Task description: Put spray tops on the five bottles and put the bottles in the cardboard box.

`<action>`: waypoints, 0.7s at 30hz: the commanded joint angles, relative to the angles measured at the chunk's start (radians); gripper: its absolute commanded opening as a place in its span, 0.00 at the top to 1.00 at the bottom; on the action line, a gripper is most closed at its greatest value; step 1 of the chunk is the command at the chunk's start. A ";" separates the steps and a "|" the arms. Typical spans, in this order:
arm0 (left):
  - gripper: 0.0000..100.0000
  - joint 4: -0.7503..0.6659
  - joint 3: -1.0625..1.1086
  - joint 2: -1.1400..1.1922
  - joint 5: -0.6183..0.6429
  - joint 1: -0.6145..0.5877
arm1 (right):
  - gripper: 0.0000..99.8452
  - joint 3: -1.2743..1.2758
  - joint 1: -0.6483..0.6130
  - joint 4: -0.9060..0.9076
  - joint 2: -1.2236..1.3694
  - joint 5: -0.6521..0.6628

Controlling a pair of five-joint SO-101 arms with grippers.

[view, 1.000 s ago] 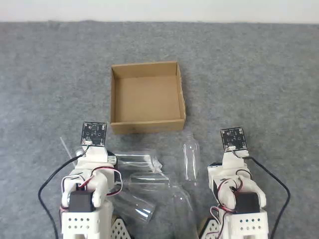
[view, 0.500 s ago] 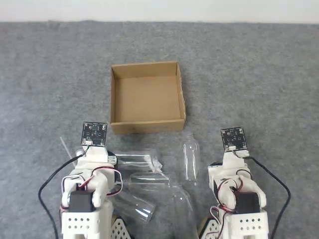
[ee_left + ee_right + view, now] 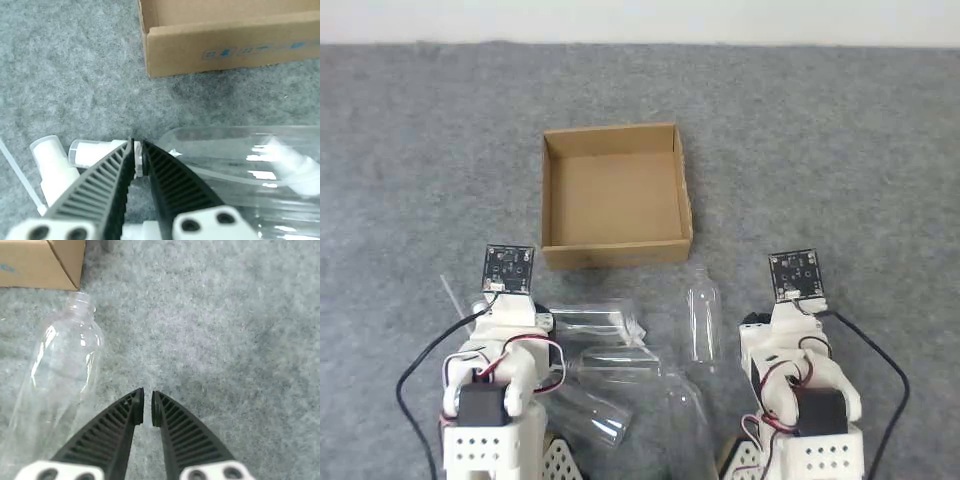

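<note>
Bottles (image 3: 620,362) are lying in a cluster on the grey bench (image 3: 840,150) between the arms, with the left hand (image 3: 138,150) hanging over them, fingers together and gripping nothing. The right hand (image 3: 147,407), likewise together and gripping nothing, is hovering beside a lone bottle (image 3: 702,312). Beyond them the cardboard box (image 3: 615,245) is sitting open.

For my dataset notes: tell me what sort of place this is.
Probably a lab tabletop: grey mat, two small robot arms, clear bottles beside an open cardboard box.
</note>
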 commanded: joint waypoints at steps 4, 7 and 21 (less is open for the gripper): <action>0.98 0.011 -0.211 -0.028 -0.035 -0.057 | 0.99 -0.110 0.004 0.007 -0.007 0.086; 0.98 -0.002 -0.262 -0.028 -0.100 -0.066 | 0.99 -0.127 -0.005 -0.008 -0.007 0.167; 0.98 -0.161 -0.185 -0.028 -0.150 -0.232 | 0.99 -0.135 -0.005 -0.139 -0.007 0.328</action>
